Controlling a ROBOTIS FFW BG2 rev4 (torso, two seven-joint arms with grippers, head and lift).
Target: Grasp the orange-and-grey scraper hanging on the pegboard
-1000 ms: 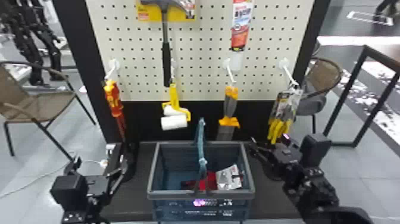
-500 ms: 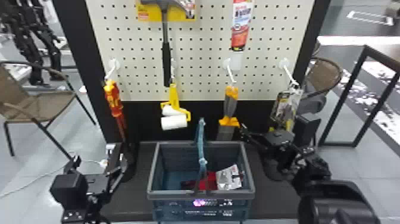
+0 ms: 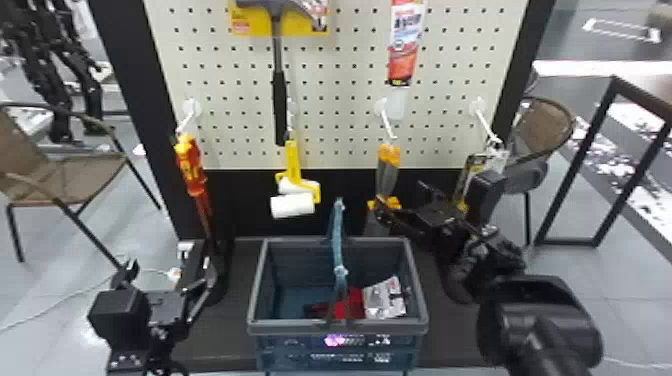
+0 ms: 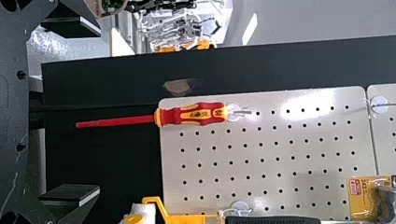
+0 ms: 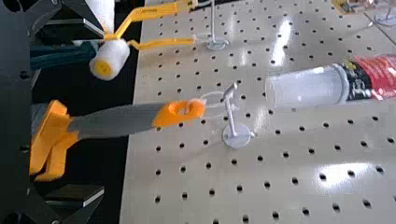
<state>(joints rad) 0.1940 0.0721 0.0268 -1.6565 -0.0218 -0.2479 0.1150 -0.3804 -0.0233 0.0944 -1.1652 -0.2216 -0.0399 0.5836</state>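
The orange-and-grey scraper [image 3: 386,176] hangs from a white hook [image 3: 382,112] at the pegboard's middle right, orange loop up and orange collar down. My right gripper [image 3: 387,216] is at its lower end. In the right wrist view the scraper [image 5: 116,120] lies between the two fingers [image 5: 70,24] of that gripper [image 5: 91,112], which is open with a gap on each side. My left gripper [image 3: 202,282] is parked low at the left by the table's edge. It is open too, and in the left wrist view it [image 4: 88,112] faces a red screwdriver [image 4: 191,114].
A grey basket [image 3: 260,285] with a blue handle stands on the black table below the scraper. On the pegboard hang a red screwdriver [image 3: 192,170], a yellow paint roller [image 3: 292,200], a black-handled tool [image 3: 280,100], a tube [image 3: 402,45] and a yellow tool [image 3: 475,167].
My right arm has swung left and forward from the table's right side, bringing its gripper up to the scraper's lower end. The left arm has kept still.
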